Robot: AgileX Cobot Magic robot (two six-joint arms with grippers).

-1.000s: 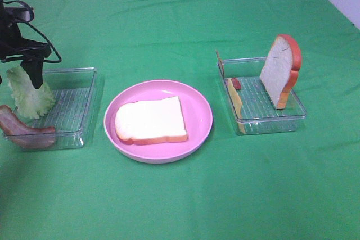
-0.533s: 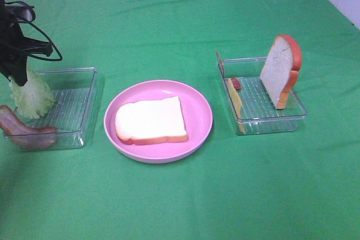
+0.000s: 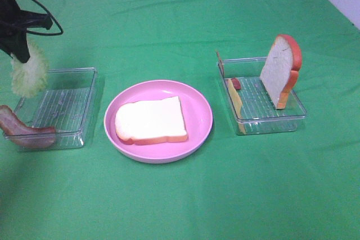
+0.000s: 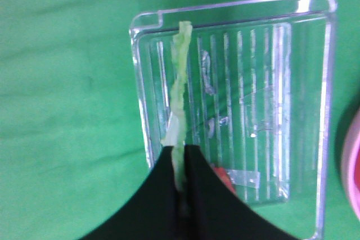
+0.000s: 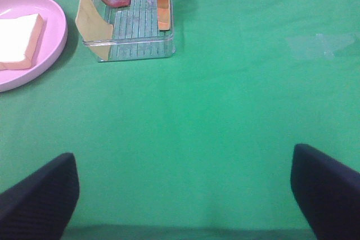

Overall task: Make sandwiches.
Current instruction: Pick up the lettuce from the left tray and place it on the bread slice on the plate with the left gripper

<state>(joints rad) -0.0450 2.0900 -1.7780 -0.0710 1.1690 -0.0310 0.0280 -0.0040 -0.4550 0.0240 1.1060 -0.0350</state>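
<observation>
Barely started: one bread slice (image 3: pixel 151 120) flat on plate (image 3: pixel 202 108), lettuce (image 3: pixel 28 75) pinched in left gripper (image 4: pixel 181 164) above its tray (image 3: pixel 91 72), right gripper (image 5: pixel 183 192) wide and empty, bacon (image 3: pixel 25 133), cheese (image 3: pixel 235 98), second slice (image 3: pixel 279 72) not yet stacked.

We see the plain black left pincer (image 4: pixel 180 164), and the pale green ruffled lettuce leaf (image 3: pixel 28 76) between its fingers verges on yellow. Under the pincer, the clear rectangular plastic tray (image 3: pixel 90 74) shows a pattern of parallel ribs, with green showing through. Below and in front of the pincer, the curved reddish-brown bacon strip (image 3: pixel 25 133) has a lighter pinkish edge. Farther off, the round pink plastic plate (image 3: pixel 197 99) is unpatterned, and the flat white toy bread slice (image 3: pixel 151 119) on it has an orange-brown crust. Farthest from the pincer, the upright white toy bread slice (image 3: pixel 277 74) wears an orange-red crust, near a square yellow cheese slice (image 3: pixel 235 100). The bright green cloth (image 3: pixel 180 206) is plain. The black right pincer (image 5: pixel 184 195) has finely cross-hatched fingers (image 5: pixel 39 195).
</observation>
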